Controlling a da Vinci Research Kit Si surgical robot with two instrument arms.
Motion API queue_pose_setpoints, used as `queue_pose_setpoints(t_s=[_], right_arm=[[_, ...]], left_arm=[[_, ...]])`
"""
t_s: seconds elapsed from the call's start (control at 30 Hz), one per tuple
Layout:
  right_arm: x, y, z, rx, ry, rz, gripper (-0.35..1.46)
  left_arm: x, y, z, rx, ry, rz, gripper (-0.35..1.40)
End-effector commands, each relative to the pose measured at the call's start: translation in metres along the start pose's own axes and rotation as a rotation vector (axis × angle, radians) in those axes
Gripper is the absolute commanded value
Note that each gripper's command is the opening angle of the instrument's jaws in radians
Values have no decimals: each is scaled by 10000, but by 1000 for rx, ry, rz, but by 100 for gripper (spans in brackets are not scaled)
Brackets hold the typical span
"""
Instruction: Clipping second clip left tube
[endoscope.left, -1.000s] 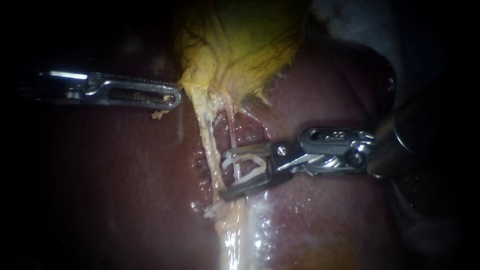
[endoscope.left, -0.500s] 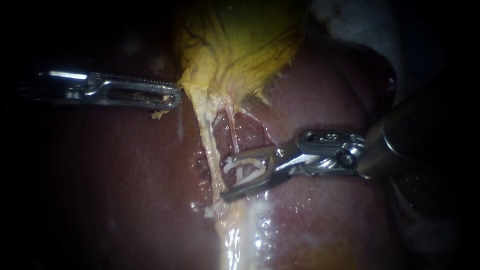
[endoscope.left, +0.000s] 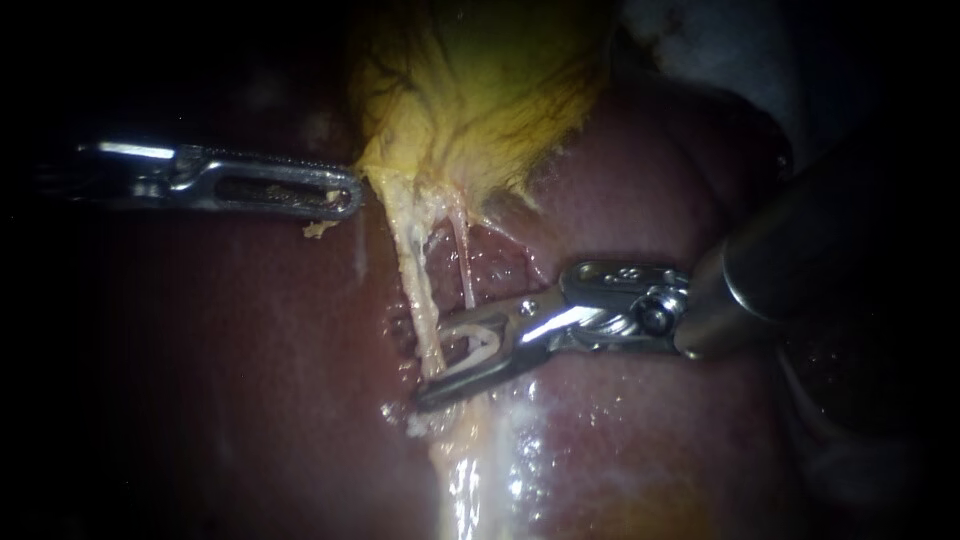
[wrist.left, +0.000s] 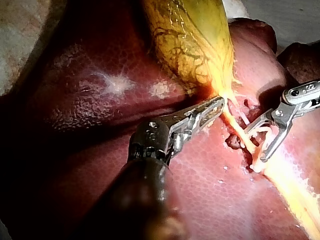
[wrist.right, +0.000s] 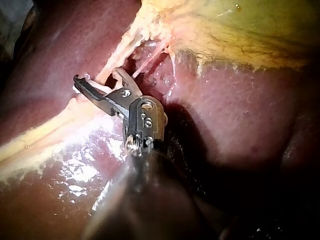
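Note:
The yellow gallbladder (endoscope.left: 480, 90) hangs over the dark red liver (endoscope.left: 250, 350). From its neck two tubes run down: a thick pale left tube (endoscope.left: 412, 270) and a thin pinkish right tube (endoscope.left: 465, 265). My left instrument (endoscope.left: 345, 195) has its jaws shut on the edge of the gallbladder neck, as the left wrist view (wrist.left: 218, 102) also shows. The jaws of my right instrument (endoscope.left: 430, 368) stand apart with a white clip (endoscope.left: 478, 345) held between them. They straddle the left tube low down. The right wrist view shows that instrument (wrist.right: 97, 77) against the same tube (wrist.right: 112, 65).
Pale fatty tissue (endoscope.left: 465, 470) runs down the liver below the jaws and shines wet. A small loose yellow scrap (endoscope.left: 318, 229) lies under the left instrument's tip. The right instrument's thick dark shaft (endoscope.left: 800, 260) crosses the liver's right side.
My right instrument has slid left and slightly down. Its jaws, which sat around the thin right tube, now reach across the left tube and stand a little closer together. The left instrument has not moved.

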Motion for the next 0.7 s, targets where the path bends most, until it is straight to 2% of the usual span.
queue_pose_setpoints(t_s=[0.03,0.23,0.43,0.53,0.7], right_arm=[[1,-3,1,23,13,3,53],[6,-17,14,121,56,5,53],[9,-33,29,183,50,-7,53],[8,-34,32,210,38,-2,52],[7,-31,30,192,50,9,51]], left_arm=[[0,0,0,0,0,0,-35],[0,0,1,-1,0,0,-35],[0,0,2,-1,0,0,-35],[0,0,2,-1,0,0,-35],[0,0,2,-1,0,0,-35]])
